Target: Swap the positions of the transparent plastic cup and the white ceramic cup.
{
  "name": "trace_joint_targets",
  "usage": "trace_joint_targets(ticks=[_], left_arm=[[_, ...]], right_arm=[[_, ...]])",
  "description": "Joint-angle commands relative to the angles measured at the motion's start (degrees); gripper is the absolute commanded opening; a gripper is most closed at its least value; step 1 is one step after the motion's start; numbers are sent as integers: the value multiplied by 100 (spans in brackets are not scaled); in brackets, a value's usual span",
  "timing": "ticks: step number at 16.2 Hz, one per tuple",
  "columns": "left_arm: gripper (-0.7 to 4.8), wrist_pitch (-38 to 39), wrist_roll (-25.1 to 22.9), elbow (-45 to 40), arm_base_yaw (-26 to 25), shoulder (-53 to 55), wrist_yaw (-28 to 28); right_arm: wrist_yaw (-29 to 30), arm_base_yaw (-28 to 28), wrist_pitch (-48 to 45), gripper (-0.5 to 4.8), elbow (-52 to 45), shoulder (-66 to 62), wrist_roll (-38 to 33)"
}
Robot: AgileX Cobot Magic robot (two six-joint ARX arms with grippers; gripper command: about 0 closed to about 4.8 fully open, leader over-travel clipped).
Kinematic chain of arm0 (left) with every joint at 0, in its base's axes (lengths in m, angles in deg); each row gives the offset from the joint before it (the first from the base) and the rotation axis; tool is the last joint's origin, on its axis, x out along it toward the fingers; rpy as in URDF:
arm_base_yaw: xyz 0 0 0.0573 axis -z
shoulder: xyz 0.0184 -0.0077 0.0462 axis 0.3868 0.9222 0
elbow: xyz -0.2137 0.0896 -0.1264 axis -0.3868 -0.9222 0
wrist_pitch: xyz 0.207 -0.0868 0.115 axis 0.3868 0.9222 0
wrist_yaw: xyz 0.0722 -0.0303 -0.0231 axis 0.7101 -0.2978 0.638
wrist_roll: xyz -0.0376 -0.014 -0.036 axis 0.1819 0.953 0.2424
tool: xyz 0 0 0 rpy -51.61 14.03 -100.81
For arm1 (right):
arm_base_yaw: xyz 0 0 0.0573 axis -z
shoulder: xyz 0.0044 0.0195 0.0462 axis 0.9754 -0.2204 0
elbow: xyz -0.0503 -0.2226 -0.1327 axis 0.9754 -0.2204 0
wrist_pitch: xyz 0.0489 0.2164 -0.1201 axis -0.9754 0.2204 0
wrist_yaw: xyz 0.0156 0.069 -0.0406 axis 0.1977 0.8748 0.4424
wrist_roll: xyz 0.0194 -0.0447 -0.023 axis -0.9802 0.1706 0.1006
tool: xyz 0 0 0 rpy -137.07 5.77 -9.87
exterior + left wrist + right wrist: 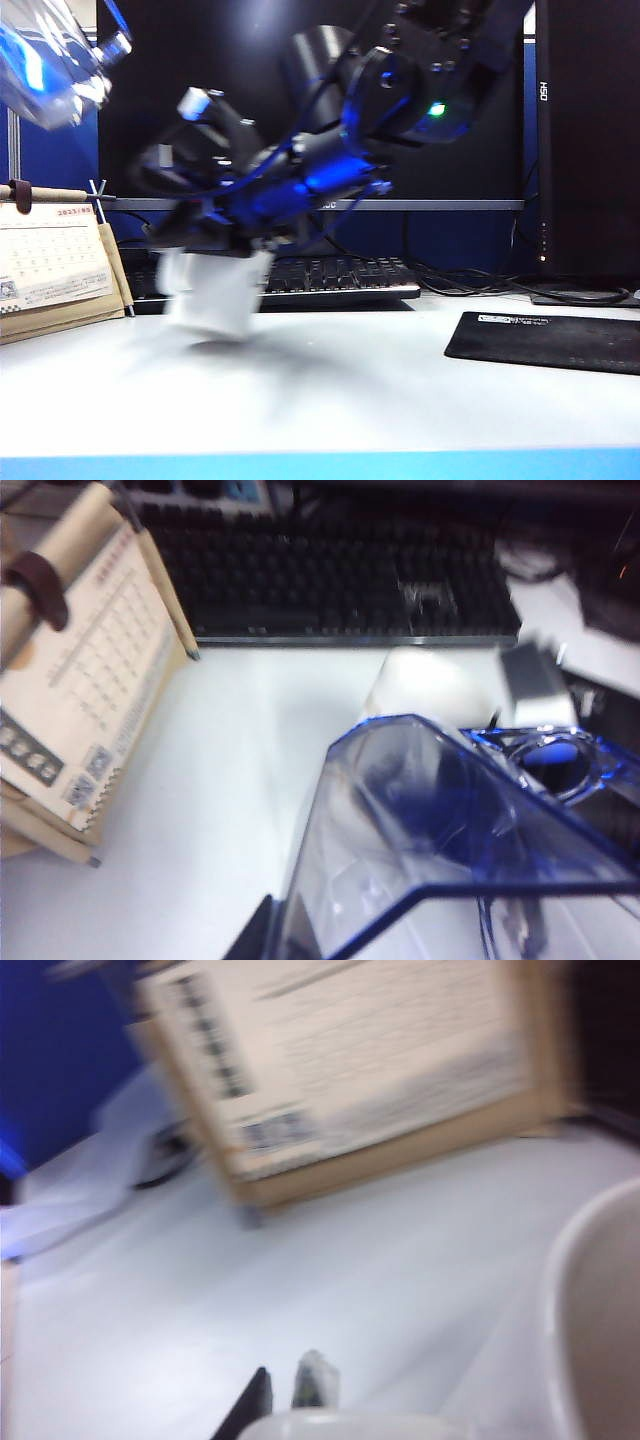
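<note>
The transparent plastic cup [45, 60] is high in the air at the upper left corner of the exterior view, well above the worktop [350, 390]. In the left wrist view it [420, 840] fills the foreground, tilted, and I see nothing inside it. The left end effector [275, 935] shows only a dark tip at the cup's rim; its fingers are pressed together on the cup wall.

The white ceramic cup [215, 290] is blurred, tilted and just above the worktop, in front of the keyboard [330, 275] and near the desk calendar [55, 260]. In the right wrist view its white rim [590, 1320] curves at the edge; the inside looks empty. The right end effector [235, 240] pinches this cup from above, its arm reaching across from the right side.
</note>
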Motion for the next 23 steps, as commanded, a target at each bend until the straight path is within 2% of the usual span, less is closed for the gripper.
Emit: trace_joint_targets(ticks=[1, 3, 8, 16, 19, 23], left_arm=[[-6, 46, -35, 15, -511, -162, -645], [-6, 70, -70, 15, -728, -243, -901], [-6, 127, -68, 15, -743, -334, -1373], [-6, 87, -114, 15, -743, -334, -1399], [-6, 94, -201, 15, -743, -343, -1534], [-6, 122, -240, 15, -741, -345, -1648]], right_arm=[[262, -221, 962, -5, -59, -262, -361], [343, -249, 1016, -5, 133, -352, -372], [505, -260, 1480, -5, 479, -564, -376], [70, -734, 1687, -5, 435, -573, -483], [-212, -798, 1250, -5, 420, -570, -446], [-295, -730, 686, -5, 422, -573, -439]])
